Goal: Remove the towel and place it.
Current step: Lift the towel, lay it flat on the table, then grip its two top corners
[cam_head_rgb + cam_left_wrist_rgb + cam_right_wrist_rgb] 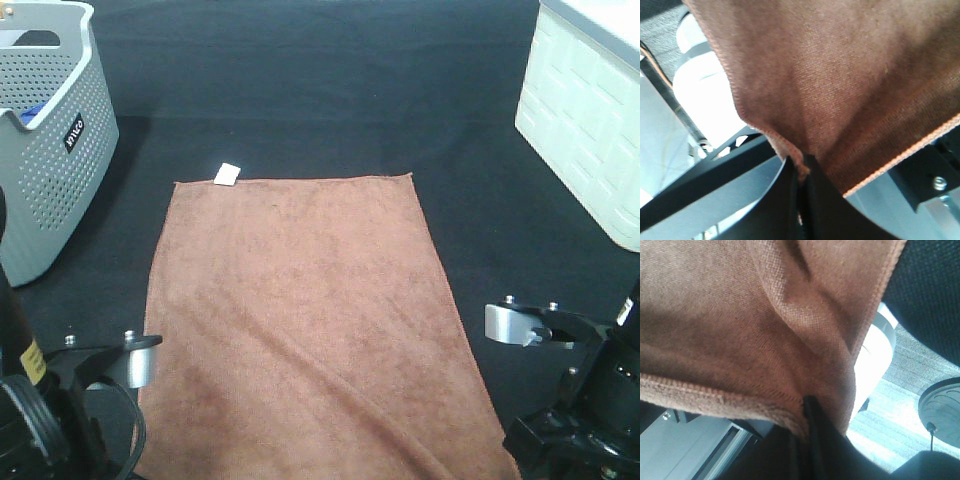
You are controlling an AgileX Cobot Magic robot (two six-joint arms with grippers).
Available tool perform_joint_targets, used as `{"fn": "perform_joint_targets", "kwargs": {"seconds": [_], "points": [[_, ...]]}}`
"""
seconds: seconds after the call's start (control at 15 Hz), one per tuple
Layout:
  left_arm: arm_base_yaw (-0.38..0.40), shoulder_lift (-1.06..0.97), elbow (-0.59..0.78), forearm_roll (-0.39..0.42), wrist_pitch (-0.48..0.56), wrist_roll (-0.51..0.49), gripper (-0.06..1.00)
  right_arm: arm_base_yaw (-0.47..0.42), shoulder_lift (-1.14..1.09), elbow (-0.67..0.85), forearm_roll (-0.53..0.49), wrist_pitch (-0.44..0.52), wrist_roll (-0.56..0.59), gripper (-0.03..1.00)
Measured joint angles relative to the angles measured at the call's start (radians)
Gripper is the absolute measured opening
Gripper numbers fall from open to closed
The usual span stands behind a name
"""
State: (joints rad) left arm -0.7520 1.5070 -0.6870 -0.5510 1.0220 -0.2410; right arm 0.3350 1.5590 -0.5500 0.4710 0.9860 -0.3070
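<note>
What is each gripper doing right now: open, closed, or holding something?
Left gripper: closed, pinching a corner of the towel.
Right gripper: closed, pinching another corner of it.

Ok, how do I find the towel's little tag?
Look at the big brown towel spread on the black table cloth. Go to its far corner on the side of the grey basket: the tag pokes out there. It is the only small white bit, with just brown and black around it.

You get an evenly lit, slightly soft overhead view; the white box [585, 120] at upper right glares. Wrist views blur the towel [840, 75] up close.
</note>
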Motion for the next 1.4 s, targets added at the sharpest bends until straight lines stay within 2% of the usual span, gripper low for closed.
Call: {"fn": "perform_joint_targets", "kwargs": {"seconds": [0.2,0.33,0.47,0.6,0.67,0.8,1.13,1.27,1.4], "points": [[0.000,0.000,0.000,-0.006,-0.016,-0.014,0.02,0.000,0.000,0.000,0.004,-0.007,-0.004,0.04],[0.000,0.000,0.000,-0.006,-0.022,-0.023,0.11,0.000,0.000,0.000,0.004,-0.006,-0.004,0.12],[0.000,0.000,0.001,-0.011,-0.035,-0.026,0.30,0.000,0.000,0.000,0.004,-0.005,-0.004,0.25],[0.000,0.000,0.004,-0.046,-0.054,-0.029,0.52,0.000,0.000,0.000,0.007,-0.004,-0.002,0.48],[0.000,0.000,0.004,-0.068,-0.063,-0.029,0.59,0.000,0.000,0.000,0.008,0.001,-0.002,0.58],[0.000,0.000,0.004,-0.093,-0.063,-0.032,0.64,0.000,-0.002,0.000,0.008,0.003,-0.002,0.68],[-0.018,0.000,-0.002,-0.081,-0.056,-0.034,0.64,0.000,-0.068,-0.072,0.007,0.014,-0.002,0.70],[-0.018,0.000,-0.064,-0.005,-0.029,-0.034,0.64,0.000,-0.114,-0.132,-0.024,-0.020,0.039,0.70],[-0.018,0.001,-0.160,0.135,0.005,-0.041,0.64,0.000,-0.132,-0.204,-0.118,-0.030,0.131,0.70]]}}
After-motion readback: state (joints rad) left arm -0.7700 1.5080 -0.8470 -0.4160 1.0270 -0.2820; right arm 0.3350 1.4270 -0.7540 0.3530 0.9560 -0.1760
